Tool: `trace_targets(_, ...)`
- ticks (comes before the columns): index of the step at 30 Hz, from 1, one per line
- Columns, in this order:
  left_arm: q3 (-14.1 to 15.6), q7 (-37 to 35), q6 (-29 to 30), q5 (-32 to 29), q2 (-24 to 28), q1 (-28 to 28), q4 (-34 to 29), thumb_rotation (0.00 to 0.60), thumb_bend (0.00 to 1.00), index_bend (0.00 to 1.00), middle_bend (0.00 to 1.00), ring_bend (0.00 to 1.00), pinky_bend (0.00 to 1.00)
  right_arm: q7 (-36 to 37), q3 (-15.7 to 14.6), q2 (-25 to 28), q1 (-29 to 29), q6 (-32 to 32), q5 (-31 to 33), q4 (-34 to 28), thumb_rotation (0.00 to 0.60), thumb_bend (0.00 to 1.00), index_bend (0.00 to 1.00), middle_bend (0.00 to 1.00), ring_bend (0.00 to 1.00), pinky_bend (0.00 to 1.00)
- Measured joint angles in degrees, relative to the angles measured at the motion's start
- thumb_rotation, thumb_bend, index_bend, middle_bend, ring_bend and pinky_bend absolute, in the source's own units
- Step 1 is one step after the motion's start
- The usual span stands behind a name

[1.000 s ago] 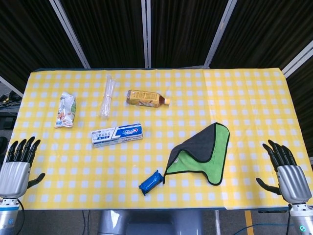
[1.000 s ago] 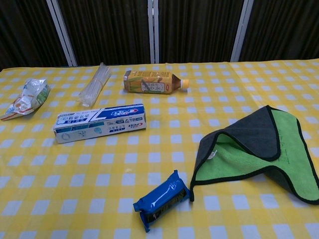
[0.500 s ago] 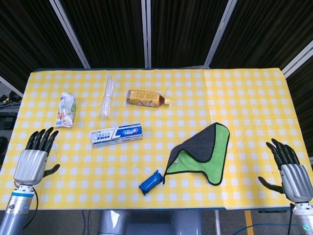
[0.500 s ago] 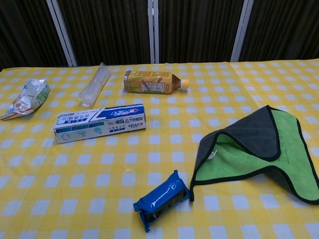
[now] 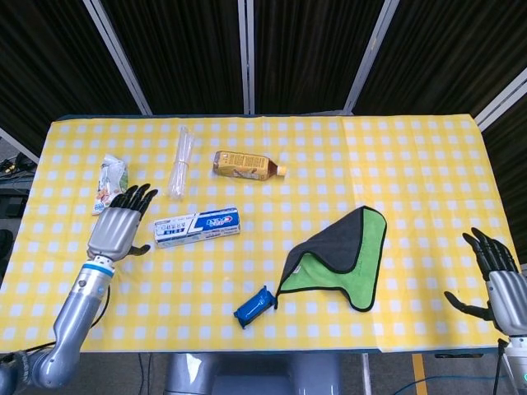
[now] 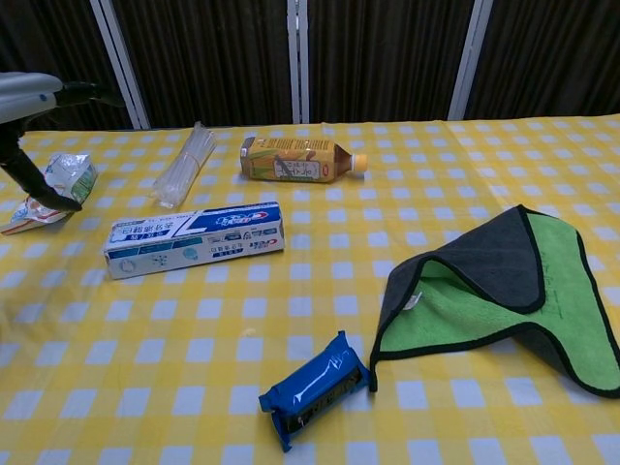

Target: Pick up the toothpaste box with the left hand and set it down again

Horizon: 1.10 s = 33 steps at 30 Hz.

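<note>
The white and blue toothpaste box (image 5: 197, 226) (image 6: 195, 239) lies flat on the yellow checked tablecloth (image 5: 428, 164), left of centre. My left hand (image 5: 121, 225) hovers just left of the box with fingers spread, holding nothing. In the chest view only part of that left hand (image 6: 29, 97) enters at the upper left edge. My right hand (image 5: 501, 276) is open at the table's right front corner, far from the box.
A snack packet (image 5: 111, 183) lies behind my left hand. A clear plastic sleeve (image 5: 181, 160) and a tea bottle (image 5: 247, 165) lie behind the box. A grey-green cloth (image 5: 342, 255) and a blue packet (image 5: 254, 306) are to the right front.
My left hand has swung forward and inward from the table's left front edge to just beside the toothpaste box. My right hand has drifted slightly right.
</note>
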Motion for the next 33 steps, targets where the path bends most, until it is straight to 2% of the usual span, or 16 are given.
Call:
trace_targets(8, -3.1, 9.0, -2.7, -21.9, -6.2, -11.9, 3.7, 0.6, 0.07, 0.11, 0.0, 0.06, 0.17, 2.6, 0.3, 0.5, 0.4, -1.2, 1.0, 0.8, 0.6, 0.08, 0.0, 0.0, 0.0, 0.0)
trace_targets(12, -3.9, 13.3, -3.0, -32.6, -10.4, -19.0, 8.2, 0.6, 0.07, 0.14, 0.01, 0.08, 0.19, 3.4, 0.4, 0.6, 0.5, -1.8, 1.3, 1.1, 0.6, 0.08, 0.0, 0.0, 0.0, 0.0)
trace_targets(15, -4.4, 15.2, -3.3, -38.0, -13.4, -23.1, 12.2, 0.6, 0.07, 0.17, 0.03, 0.1, 0.2, 4.1, 0.5, 0.7, 0.7, -2.1, 1.6, 1.3, 0.6, 0.08, 0.0, 0.0, 0.0, 0.0)
trace_targets(21, -4.2, 16.6, -3.8, -44.1, -18.1, -29.0, 19.0, 0.6, 0.07, 0.18, 0.04, 0.11, 0.21, 5.9, 0.8, 1.0, 0.9, -2.8, 2.3, 1.9, 0.6, 0.08, 0.0, 0.0, 0.0, 0.0)
trace_targets(33, -2.9, 17.1, -4.1, -48.9, -23.4, -34.5, 28.2, 0.6, 0.07, 0.21, 0.06, 0.13, 0.22, 8.6, 1.5, 1.6, 0.9, -3.4, 3.6, 2.9, 0.6, 0.08, 0.0, 0.0, 0.0, 0.0)
